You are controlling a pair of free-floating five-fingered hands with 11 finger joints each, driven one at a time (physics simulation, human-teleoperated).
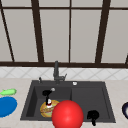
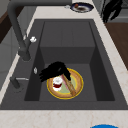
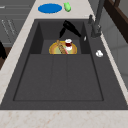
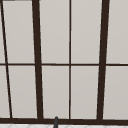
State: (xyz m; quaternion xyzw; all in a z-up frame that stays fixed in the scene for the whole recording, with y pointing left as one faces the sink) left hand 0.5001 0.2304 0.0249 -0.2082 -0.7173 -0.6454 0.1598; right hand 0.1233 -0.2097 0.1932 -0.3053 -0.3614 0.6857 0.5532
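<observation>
Just above the plate [image 2: 76, 88], the left hand [image 2: 53, 71] is held, fingers curled downward, nothing gripped.
Risk is judged: the small cup [image 2: 57, 83] could be toppled if brushed by those fingers.

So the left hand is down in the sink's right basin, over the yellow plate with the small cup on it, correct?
Not quite: it is the left basin, not the right. The front view shows the left hand in the left basin of the sink, over the yellow plate with the small cup on it. The left side view shows its fingers right above that cup.
</observation>
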